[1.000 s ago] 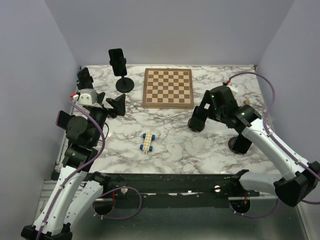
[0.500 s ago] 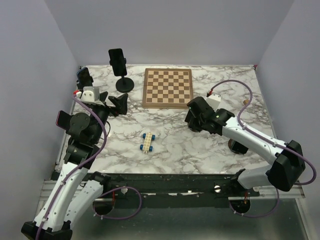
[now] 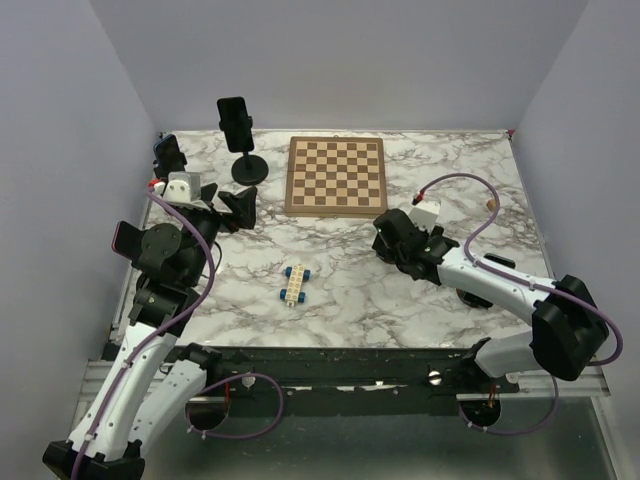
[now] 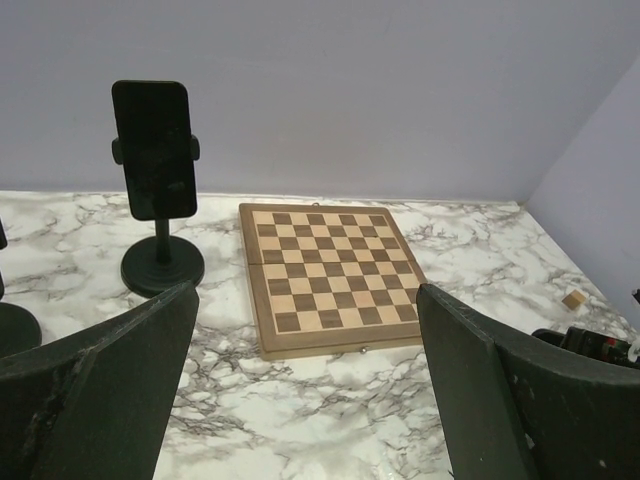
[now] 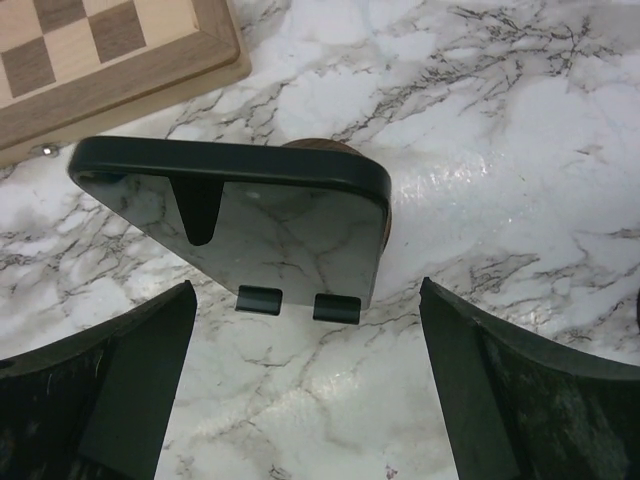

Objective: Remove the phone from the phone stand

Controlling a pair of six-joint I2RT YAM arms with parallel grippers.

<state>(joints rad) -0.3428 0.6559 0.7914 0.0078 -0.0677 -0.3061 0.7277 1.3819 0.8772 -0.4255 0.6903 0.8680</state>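
A black phone (image 3: 236, 120) stands upright in the clamp of a black stand (image 3: 249, 170) with a round base, at the back left, beside the chessboard. The left wrist view shows the phone (image 4: 152, 150) and its stand (image 4: 162, 265) far ahead on the left. My left gripper (image 3: 240, 208) is open and empty (image 4: 305, 400), well short of the stand. My right gripper (image 3: 387, 240) is open and empty (image 5: 305, 400), low over the marble. Its fingers (image 5: 100, 400) are just in front of a low tilted desk stand (image 5: 270, 215) with two small lips; a black phone rests on it.
A wooden chessboard (image 3: 336, 176) lies at the back middle and also shows in the left wrist view (image 4: 330, 275). A blue and cream brick toy (image 3: 295, 283) lies in front. A small wooden cube (image 3: 490, 203) sits at the right. Another black stand (image 3: 168, 155) is at the left edge.
My right arm has swung down and to the left, bringing its gripper low in front of the chessboard's near right corner. My left arm has barely shifted.
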